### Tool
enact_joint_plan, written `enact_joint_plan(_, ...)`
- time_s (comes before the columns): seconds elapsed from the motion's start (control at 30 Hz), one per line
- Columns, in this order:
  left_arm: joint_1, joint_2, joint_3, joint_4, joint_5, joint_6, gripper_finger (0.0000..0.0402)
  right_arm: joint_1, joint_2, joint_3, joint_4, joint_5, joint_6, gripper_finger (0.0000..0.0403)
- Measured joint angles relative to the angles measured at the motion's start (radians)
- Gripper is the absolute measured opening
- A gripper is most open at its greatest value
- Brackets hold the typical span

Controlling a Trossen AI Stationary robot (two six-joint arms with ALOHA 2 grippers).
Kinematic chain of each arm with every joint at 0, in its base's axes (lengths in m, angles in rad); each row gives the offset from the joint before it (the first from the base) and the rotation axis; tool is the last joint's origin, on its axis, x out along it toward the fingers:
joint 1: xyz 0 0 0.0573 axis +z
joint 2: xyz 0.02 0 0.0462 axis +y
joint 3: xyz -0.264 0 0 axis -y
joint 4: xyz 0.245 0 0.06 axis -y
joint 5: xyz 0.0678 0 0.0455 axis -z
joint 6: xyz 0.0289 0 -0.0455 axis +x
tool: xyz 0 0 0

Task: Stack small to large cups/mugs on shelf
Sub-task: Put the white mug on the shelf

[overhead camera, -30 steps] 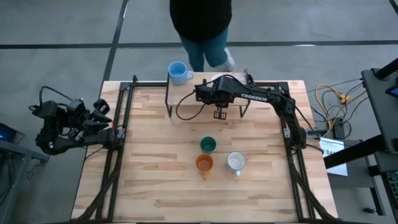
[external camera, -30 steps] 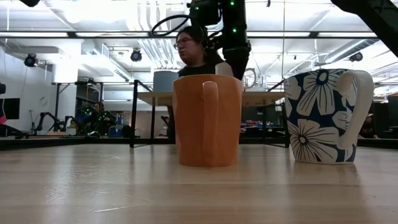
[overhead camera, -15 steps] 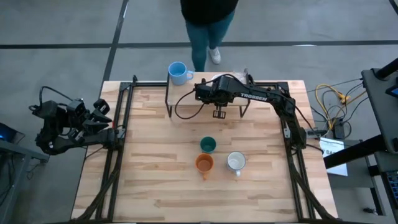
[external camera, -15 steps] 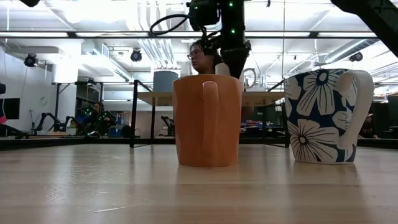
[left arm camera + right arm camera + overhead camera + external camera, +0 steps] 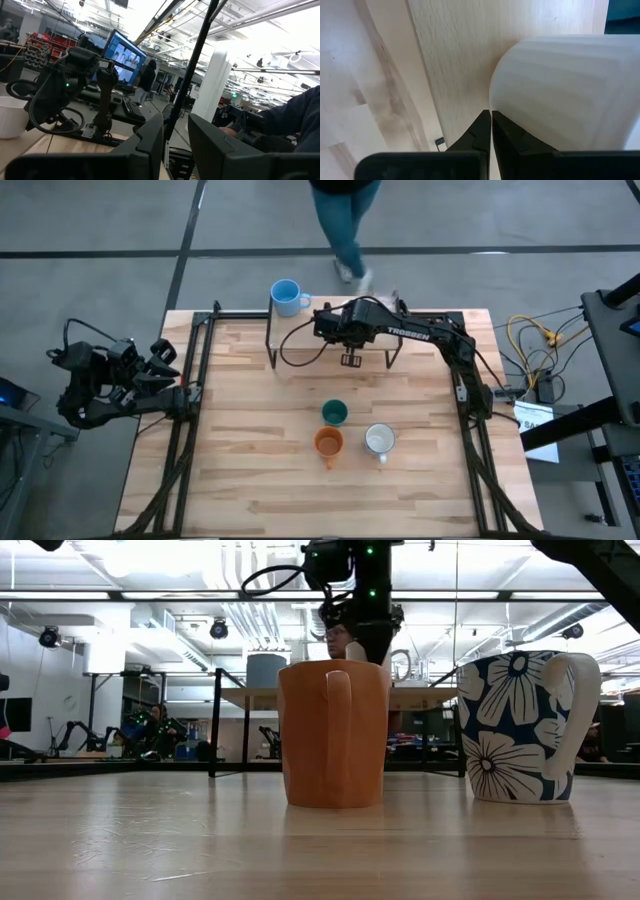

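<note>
A: Evidently, what has been altered?
B: The clenched, empty right hand (image 5: 351,361) has been withdrawn slightly toward the shelf (image 5: 300,322) at the worktop's far edge; one mug appears delivered.
A: And the rest?
B: The orange mug (image 5: 328,443) is left mid-worktop; the left hand (image 5: 165,360) is held released at the left edge.

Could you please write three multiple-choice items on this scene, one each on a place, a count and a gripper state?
1. Where is the light blue mug?
A. on the shelf's left end
B. beside the orange mug
C. in a gripper

2. How many cups stand mid-table?
A. one
B. three
C. five

3. How are the right gripper's fingers?
A. wide open
B. shut
C. hidden

Answers: 1 A, the high view shows it there; 2 B, the dark green cup, the orange mug and the white mug; 3 B, the right wrist view shows the tips meeting.
</note>
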Motion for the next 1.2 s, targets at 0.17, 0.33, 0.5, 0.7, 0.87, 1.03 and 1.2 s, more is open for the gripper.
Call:
enact_joint_plan(0.17,0.000,0.000,0.000,-0.001,0.000,0.000,0.0077,-0.001,0.000,0.000,0.028,0.000,-0.024,0.0008)
enact_joint_plan(0.33,0.000,0.000,0.000,-0.001,0.000,0.000,0.0077,-0.015,0.000,0.000,0.039,0.000,-0.033,0.0008)
enact_joint_plan(0.5,0.000,0.000,0.000,-0.001,0.000,0.000,0.0077,-0.039,0.000,0.000,0.038,0.001,-0.037,0.0008)
enact_joint_plan(0.7,0.000,0.000,0.000,0.000,0.000,0.000,0.0077,-0.043,0.000,0.000,0.039,0.001,-0.043,0.0008)
enact_joint_plan(0.87,0.000,0.000,0.000,0.000,0.000,0.000,0.0077,-0.044,0.000,0.000,0.053,0.001,-0.060,0.0008)
enact_joint_plan(1.03,0.000,0.000,0.000,0.001,0.000,0.000,0.0077,-0.051,0.000,0.000,0.062,0.000,-0.074,0.0008)
enact_joint_plan(1.2,0.000,0.000,0.000,0.001,0.000,0.000,0.0077,-0.061,0.000,0.000,0.066,0.019,-0.080,0.0008)
